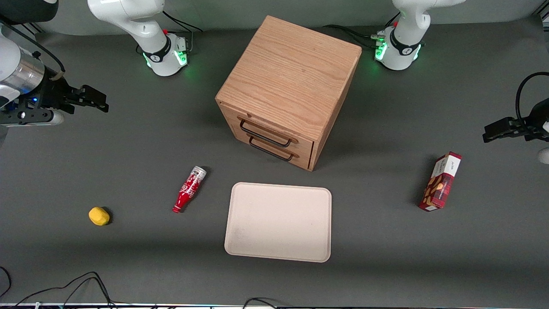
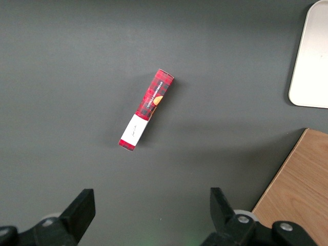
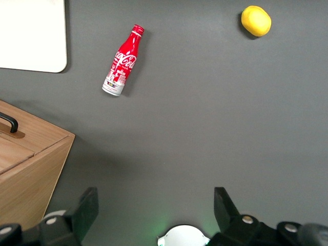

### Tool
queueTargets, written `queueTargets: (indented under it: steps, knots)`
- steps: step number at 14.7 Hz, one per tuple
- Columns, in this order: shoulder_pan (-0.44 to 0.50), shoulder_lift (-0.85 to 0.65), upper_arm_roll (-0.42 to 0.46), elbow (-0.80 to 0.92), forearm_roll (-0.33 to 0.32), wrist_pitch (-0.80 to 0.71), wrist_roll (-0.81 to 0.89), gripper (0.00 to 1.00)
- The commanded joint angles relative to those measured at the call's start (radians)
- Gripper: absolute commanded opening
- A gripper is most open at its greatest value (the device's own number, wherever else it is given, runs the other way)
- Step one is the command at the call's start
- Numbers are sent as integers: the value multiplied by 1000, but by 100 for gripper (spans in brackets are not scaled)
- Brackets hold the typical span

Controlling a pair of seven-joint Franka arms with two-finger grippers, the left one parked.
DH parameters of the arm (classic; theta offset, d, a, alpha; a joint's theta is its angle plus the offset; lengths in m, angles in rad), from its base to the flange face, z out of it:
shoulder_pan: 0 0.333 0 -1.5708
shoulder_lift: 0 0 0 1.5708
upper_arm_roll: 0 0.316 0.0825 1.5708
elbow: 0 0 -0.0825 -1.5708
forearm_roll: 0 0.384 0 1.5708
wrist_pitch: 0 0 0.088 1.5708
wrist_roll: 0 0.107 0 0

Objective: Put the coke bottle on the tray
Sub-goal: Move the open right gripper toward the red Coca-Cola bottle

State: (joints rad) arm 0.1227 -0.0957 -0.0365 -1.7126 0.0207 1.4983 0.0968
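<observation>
The coke bottle (image 1: 189, 189) lies on its side on the grey table beside the tray (image 1: 279, 221), silver base toward the cabinet and red neck nearer the front camera. It also shows in the right wrist view (image 3: 123, 60), next to a corner of the tray (image 3: 32, 35). The tray is cream-beige and holds nothing. My right gripper (image 1: 92, 99) hangs high above the table at the working arm's end, farther from the front camera than the bottle and well apart from it. Its fingers (image 3: 86, 206) stand wide open and empty.
A wooden cabinet (image 1: 288, 90) with two black-handled drawers stands farther from the front camera than the tray. A yellow lemon (image 1: 99, 216) lies beside the bottle toward the working arm's end. A red snack box (image 1: 440, 181) lies toward the parked arm's end.
</observation>
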Motion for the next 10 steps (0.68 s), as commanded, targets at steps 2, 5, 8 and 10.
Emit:
queueTargets:
  steps: [2, 5, 8, 10]
  knots:
    - [-11, 10, 0, 34, 27, -26, -3, 100]
    - [-6, 36, 0, 39, 25, -26, 0, 100]
    - [11, 123, 13, 56, 31, 5, 214, 100]
    - [12, 197, 55, 45, 30, 89, 244, 100]
